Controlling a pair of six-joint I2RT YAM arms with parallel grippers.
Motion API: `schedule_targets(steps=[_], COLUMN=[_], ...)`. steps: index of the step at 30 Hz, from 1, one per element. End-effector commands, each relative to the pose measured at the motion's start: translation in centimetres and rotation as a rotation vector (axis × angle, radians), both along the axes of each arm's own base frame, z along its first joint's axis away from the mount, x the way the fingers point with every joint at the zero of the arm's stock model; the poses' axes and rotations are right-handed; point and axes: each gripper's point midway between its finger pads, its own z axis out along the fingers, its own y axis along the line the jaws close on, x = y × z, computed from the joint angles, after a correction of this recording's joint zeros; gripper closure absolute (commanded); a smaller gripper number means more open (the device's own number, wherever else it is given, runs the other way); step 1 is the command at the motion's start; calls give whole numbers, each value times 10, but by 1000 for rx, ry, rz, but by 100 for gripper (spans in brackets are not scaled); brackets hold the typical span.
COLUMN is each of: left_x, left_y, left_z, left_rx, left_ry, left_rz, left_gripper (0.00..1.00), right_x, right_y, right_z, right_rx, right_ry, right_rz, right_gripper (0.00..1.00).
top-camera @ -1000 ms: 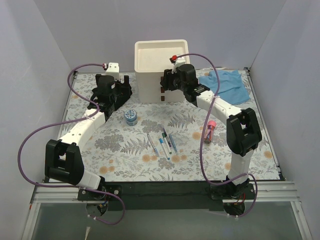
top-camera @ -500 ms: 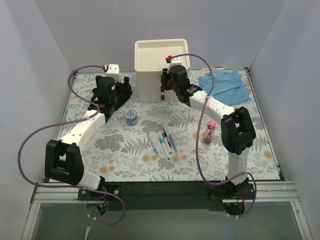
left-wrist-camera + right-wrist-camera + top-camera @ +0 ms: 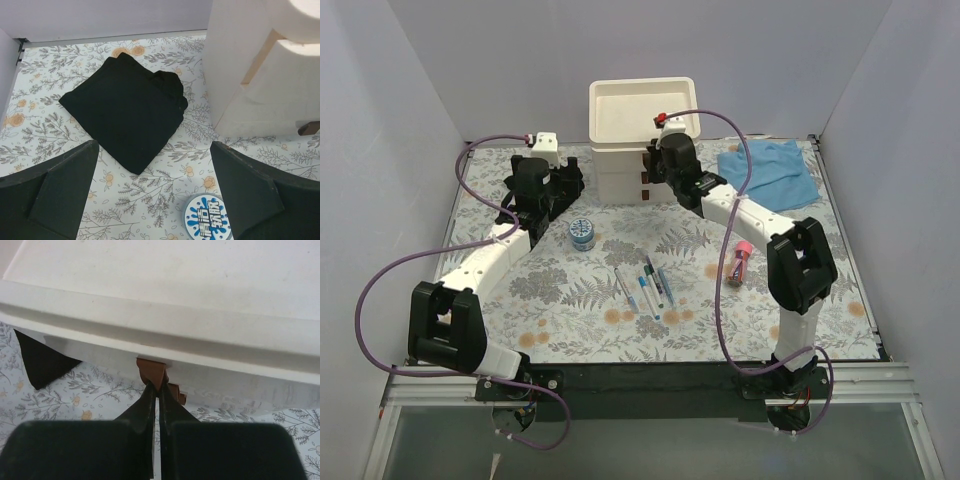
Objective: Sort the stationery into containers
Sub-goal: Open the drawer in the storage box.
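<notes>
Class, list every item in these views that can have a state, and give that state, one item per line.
Left gripper: open, empty.
Right gripper: shut on a brown drawer handle.
Organiser: upright, tray top empty.
Blue tub: upright, lid on.
Pink-capped tube: capped, lying flat.
Pens: lying flat, unsorted.
Black cloth: folded.
Blue cloth: crumpled.

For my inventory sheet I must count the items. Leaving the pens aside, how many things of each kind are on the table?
cloths: 2 (black cloth, blue cloth)
round tub: 1
pink-capped tube: 1
drawer organiser: 1
Total: 5
</notes>
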Motion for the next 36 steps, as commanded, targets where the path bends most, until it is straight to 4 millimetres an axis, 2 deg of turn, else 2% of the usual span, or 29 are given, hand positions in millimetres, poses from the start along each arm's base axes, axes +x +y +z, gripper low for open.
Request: schedule_targets(steps=[1,7,16,26,27,28,29,32,33,34,36], left_x=[-7,-10,-15,-30,-30,-31,-31,-32,-33,-34,-37], left_y=[5,5,10,12,12,12,12,11,10,11,14], left_z=[22,22,26,30,30,32,33,36,37,39,41], left_rx=[-16,-15,4,-9,-8,-11,-13,-20,-20,-21,-14], left_ry=[-64,-71,-96,-98,-98,-103,-103,-110,-111,-116,-119], left_rz=[13,7,6,-2,-4,-5,-6,-13,-14,-13,-5], left_gripper=[4,4,4,4,4,4,4,4,4,4,4], right_x=[-28,-55,-80,-106,-107,-108,-107,-112,-117,-124,-140], right_y=[0,1,5,11,12,10,8,-3,-9,-13,-23], right_z=[35,32,33,32,33,29,27,16,18,5,-5], right_rx=[46,32,9,0,-2,-11,-18,-48,-49,-61,-76], right_ry=[-31,-12,-2,-12,-17,-12,-8,10,13,36,72], right_rz=[29,79,123,172,179,170,160,147,147,157,176], right_gripper=[99,99,99,97,78,69,53,40,39,39,39])
